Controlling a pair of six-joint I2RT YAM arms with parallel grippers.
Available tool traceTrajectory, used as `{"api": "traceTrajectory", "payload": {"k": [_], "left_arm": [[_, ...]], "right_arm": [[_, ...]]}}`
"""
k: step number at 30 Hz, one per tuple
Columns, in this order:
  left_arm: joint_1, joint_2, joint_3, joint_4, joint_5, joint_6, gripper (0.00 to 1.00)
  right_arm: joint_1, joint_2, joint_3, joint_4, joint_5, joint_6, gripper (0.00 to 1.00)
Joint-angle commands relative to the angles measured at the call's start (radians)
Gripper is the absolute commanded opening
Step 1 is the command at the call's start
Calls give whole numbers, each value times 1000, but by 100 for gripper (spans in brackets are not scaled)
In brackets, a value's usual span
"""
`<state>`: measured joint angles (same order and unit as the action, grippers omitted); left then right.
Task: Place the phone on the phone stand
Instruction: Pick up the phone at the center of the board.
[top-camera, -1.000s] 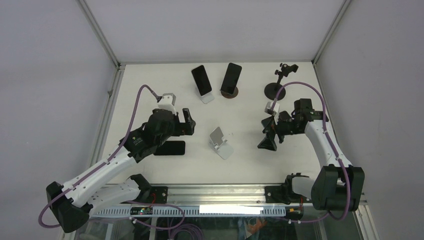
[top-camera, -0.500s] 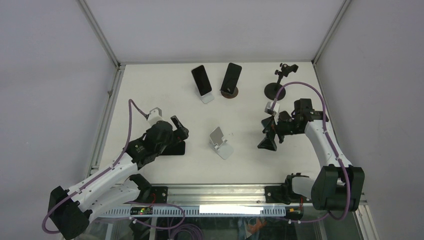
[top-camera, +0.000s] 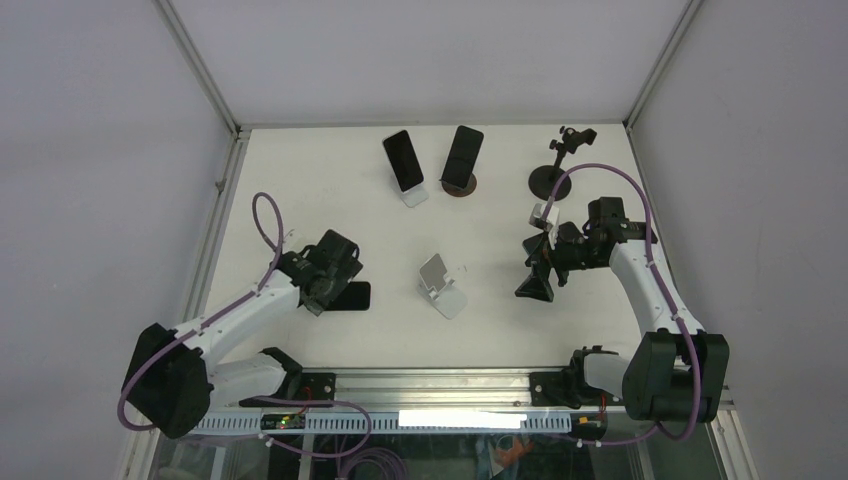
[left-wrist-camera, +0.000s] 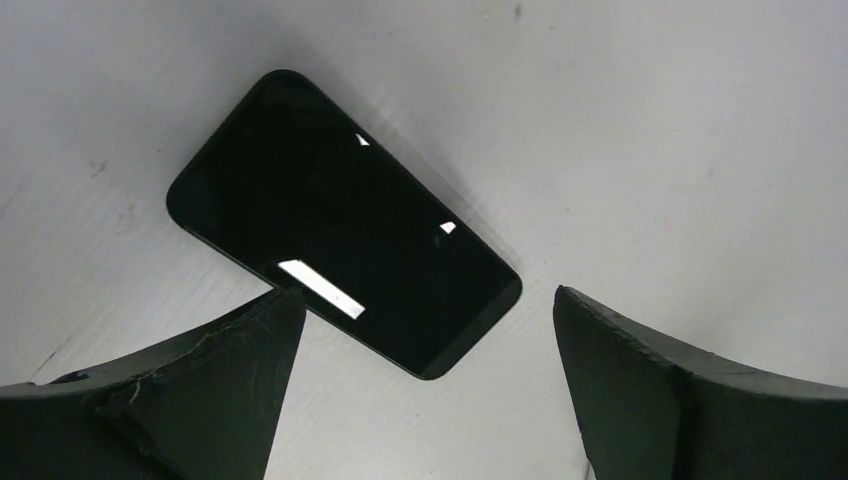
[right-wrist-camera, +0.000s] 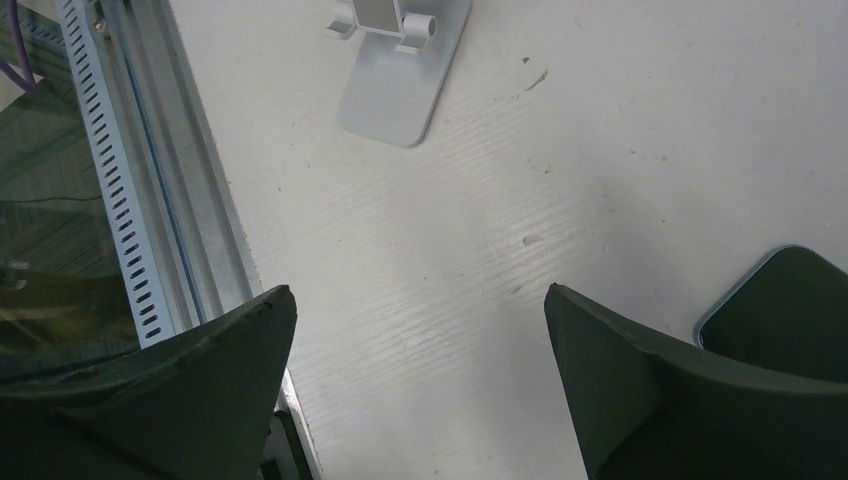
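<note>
A black phone (left-wrist-camera: 340, 225) lies flat and screen-up on the white table, left of centre (top-camera: 352, 297). My left gripper (left-wrist-camera: 428, 295) hangs open just above its near end, a finger on either side and nothing between them; from above, the gripper (top-camera: 330, 285) covers part of the phone. The empty silver phone stand (top-camera: 441, 286) stands mid-table and shows in the right wrist view (right-wrist-camera: 400, 70). My right gripper (right-wrist-camera: 418, 290) is open over bare table right of the stand (top-camera: 533, 283).
Two more phones lean on stands at the back, one on a white stand (top-camera: 404, 162), one on a dark round stand (top-camera: 462, 158). A black clamp stand (top-camera: 553, 168) is at the back right. A dark blue-edged flat thing (right-wrist-camera: 790, 300) lies beside my right finger. The metal rail (right-wrist-camera: 150, 200) runs along the near edge.
My left arm has drawn back toward the near left and turned its wrist down over the flat phone. The jaws stayed open. The right arm has not moved.
</note>
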<state>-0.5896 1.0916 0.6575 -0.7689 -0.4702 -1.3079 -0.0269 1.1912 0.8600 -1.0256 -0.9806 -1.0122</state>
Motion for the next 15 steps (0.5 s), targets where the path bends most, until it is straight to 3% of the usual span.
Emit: {"api": "traceTrajectory", "payload": {"k": [1, 15], "left_arm": [[31, 103, 107, -152, 12, -161, 99], [72, 199, 122, -173, 79, -366, 99]], "right_arm": [[-7, 1, 25, 1, -8, -14, 99], [-7, -2, 25, 1, -6, -16, 99]]}}
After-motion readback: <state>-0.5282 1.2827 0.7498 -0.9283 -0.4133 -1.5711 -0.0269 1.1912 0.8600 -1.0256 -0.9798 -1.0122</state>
